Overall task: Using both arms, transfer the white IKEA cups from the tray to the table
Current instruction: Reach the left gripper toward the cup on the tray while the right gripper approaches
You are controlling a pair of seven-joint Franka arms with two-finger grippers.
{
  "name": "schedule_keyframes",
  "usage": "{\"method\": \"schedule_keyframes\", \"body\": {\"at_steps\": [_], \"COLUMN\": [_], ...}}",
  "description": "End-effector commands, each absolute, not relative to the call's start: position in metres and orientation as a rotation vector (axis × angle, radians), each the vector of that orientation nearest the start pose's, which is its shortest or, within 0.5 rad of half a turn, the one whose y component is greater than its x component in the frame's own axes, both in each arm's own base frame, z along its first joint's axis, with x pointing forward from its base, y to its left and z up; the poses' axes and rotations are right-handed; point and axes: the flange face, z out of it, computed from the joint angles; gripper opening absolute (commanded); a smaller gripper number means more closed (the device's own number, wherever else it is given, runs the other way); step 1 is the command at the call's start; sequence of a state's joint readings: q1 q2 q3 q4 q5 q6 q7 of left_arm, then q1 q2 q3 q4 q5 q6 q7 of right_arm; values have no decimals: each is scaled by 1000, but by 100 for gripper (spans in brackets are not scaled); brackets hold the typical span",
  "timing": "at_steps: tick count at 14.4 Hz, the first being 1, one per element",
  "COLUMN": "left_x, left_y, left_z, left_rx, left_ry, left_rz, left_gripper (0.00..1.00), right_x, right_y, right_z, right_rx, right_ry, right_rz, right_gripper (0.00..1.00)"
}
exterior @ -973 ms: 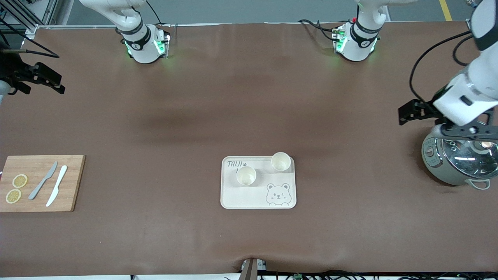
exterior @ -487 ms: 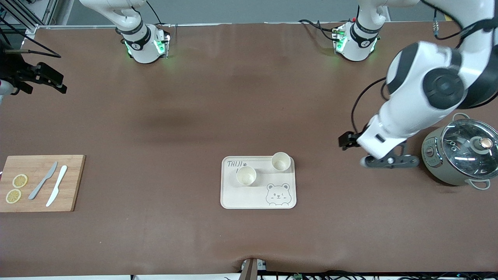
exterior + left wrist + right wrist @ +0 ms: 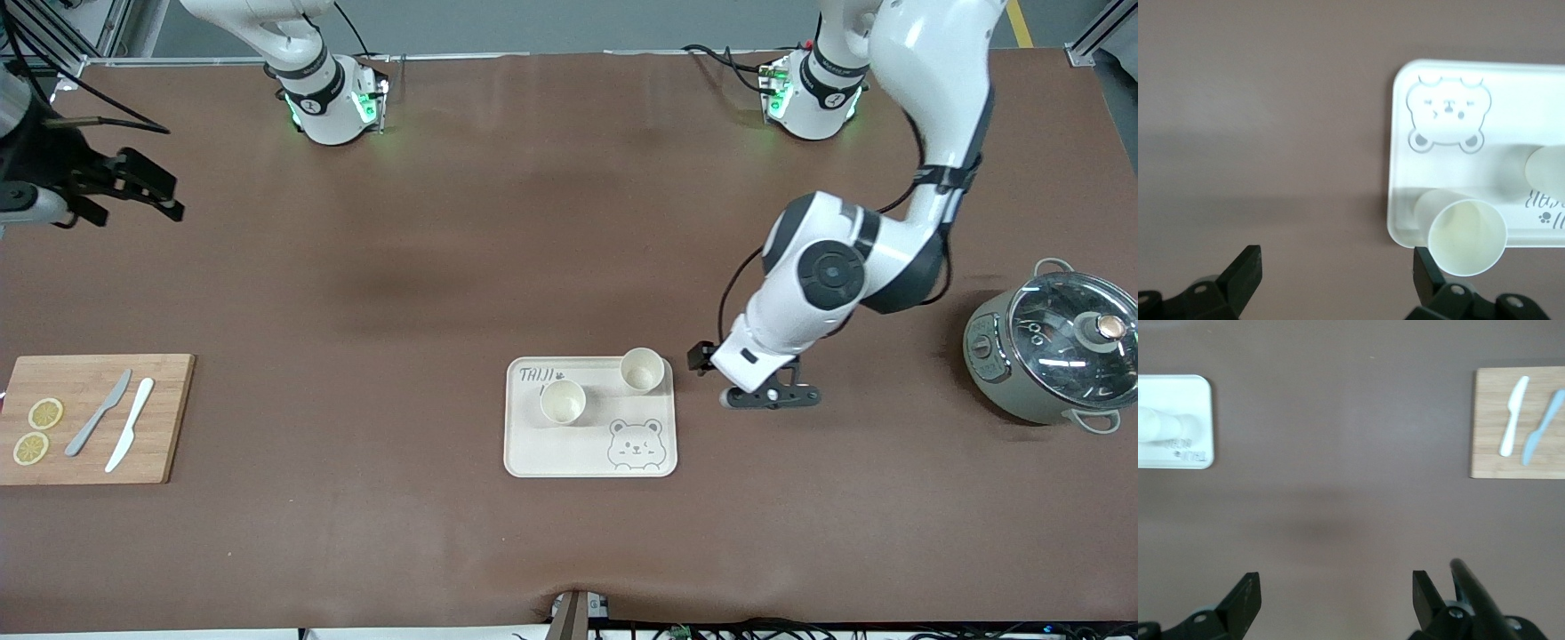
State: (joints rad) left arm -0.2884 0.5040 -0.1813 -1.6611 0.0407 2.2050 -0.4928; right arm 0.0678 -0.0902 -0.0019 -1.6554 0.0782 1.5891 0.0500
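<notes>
Two white IKEA cups stand upright on the cream bear tray [image 3: 590, 462]. One cup [image 3: 642, 369] is at the tray's corner toward the left arm's end, and the other cup [image 3: 563, 401] is beside it, nearer the front camera. My left gripper [image 3: 769, 397] is open and empty, well above the bare table just beside the tray. In the left wrist view the nearer cup [image 3: 1467, 237] lies close to one finger of the left gripper [image 3: 1336, 273], outside the jaws. My right gripper [image 3: 36, 212] is open and empty over the right arm's end of the table [image 3: 1335, 597].
A grey pot with a glass lid [image 3: 1053, 347] stands at the left arm's end. A wooden cutting board [image 3: 93, 418] with two knives and two lemon slices lies at the right arm's end; it also shows in the right wrist view [image 3: 1518, 420].
My left arm has swung from over the pot to beside the tray. My right gripper has shifted slightly toward the table's middle. The cups have not moved.
</notes>
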Motion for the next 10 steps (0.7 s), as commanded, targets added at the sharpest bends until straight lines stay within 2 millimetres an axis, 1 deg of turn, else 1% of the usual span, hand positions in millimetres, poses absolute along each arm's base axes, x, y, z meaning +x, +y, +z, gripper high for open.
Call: {"method": "schedule_keyframes", "body": {"at_steps": [1, 2, 3, 5, 6, 7, 8, 10], "left_x": [602, 599, 593, 589, 588, 586, 585, 585], "left_y": [-327, -334, -344, -350, -351, -356, -356, -356], "left_z": [303, 301, 301, 299, 294, 291, 287, 280], "left_rx": [-3230, -3230, -3229, -3229, -3227, -3226, -3223, -3219], "left_ry": [-100, -114, -119, -134, -132, -125, -130, -136], "left_rz": [-46, -44, -39, -35, -25, -20, -11, -2], "left_gripper": [100, 100, 100, 100, 100, 100, 100, 100], "right_x": [561, 572, 582, 593, 596, 599, 602, 606], "right_y": [98, 125, 155, 208, 232, 253, 276, 317], "right_z": [627, 614, 607, 588, 577, 564, 552, 522], "right_rx": [-3027, -3023, -3016, -3005, -2995, -2985, -2968, -2944], "right_ry": [27, 72, 119, 189, 215, 245, 263, 305], "right_rz": [2, 20, 0, -19, -38, -59, -94, -137], "right_gripper": [100, 100, 100, 100, 100, 100, 100, 100]}}
